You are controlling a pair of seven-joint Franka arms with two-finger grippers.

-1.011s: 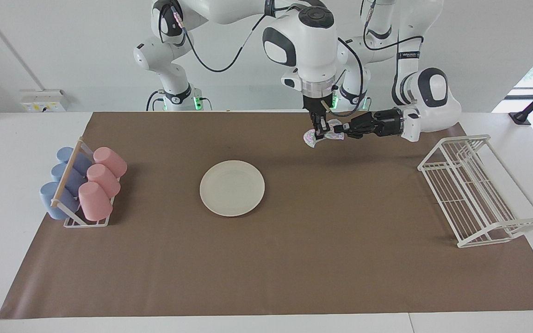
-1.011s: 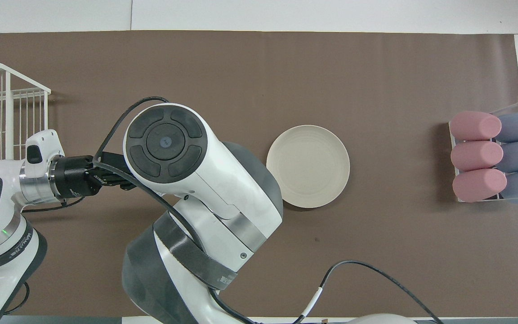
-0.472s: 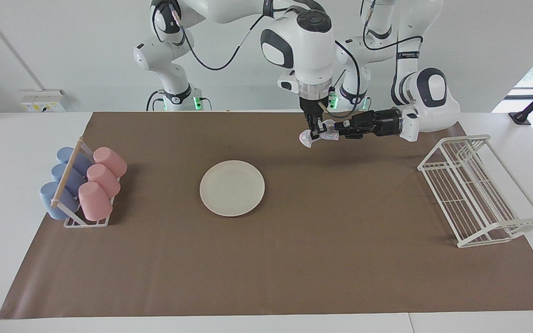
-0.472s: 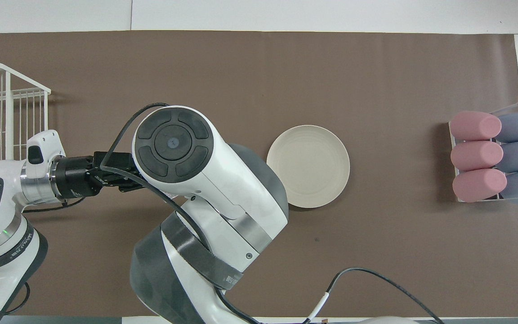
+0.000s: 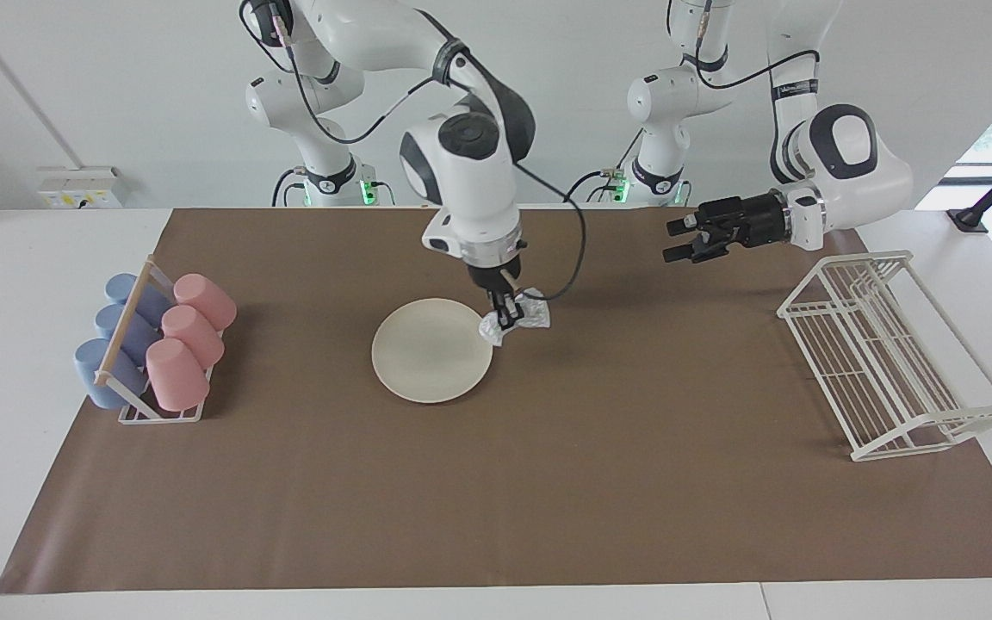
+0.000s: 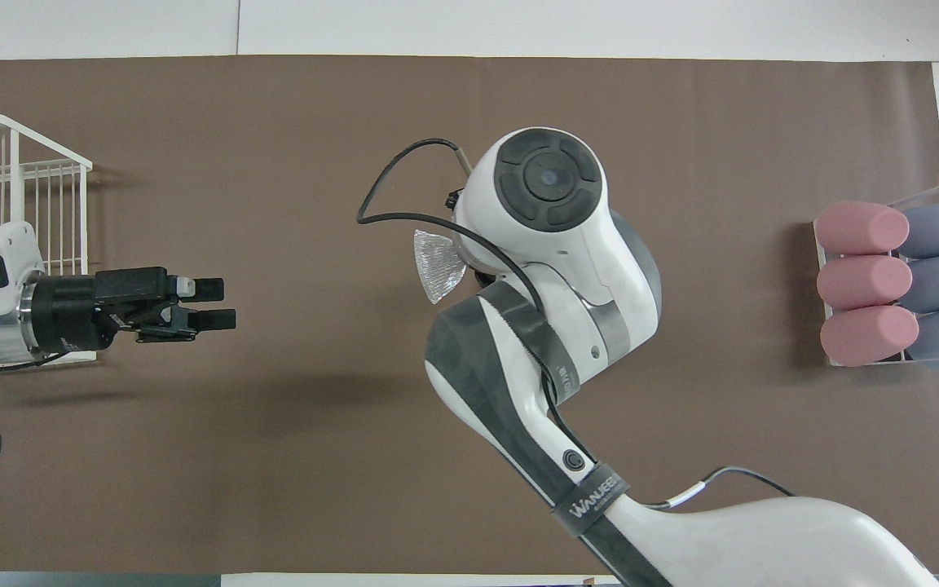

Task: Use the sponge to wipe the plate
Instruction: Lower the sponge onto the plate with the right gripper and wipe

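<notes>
The cream-white plate point(image 5: 427, 355) lies on the brown mat near the table's middle. My right gripper point(image 5: 505, 316) points down at the plate's edge toward the left arm's end and is shut on the glittery silver sponge point(image 5: 532, 315). The sponge hangs well above the table near that rim; it does not touch the plate yet. In the overhead view the right arm hides the plate, and only a corner of the sponge point(image 6: 437, 266) sticks out from under the wrist. My left gripper point(image 5: 677, 240) point(image 6: 221, 304) hovers over the mat beside the wire rack, open and holding nothing.
A holder with pink and blue cups point(image 5: 156, 349) point(image 6: 897, 281) stands at the right arm's end of the mat. A white wire rack point(image 5: 883, 353) point(image 6: 13, 187) stands at the left arm's end, close to the left gripper.
The left gripper opened, let go of the sponge and drew back toward the wire rack. The right arm carried the sponge down from the hand-over spot toward the plate's edge.
</notes>
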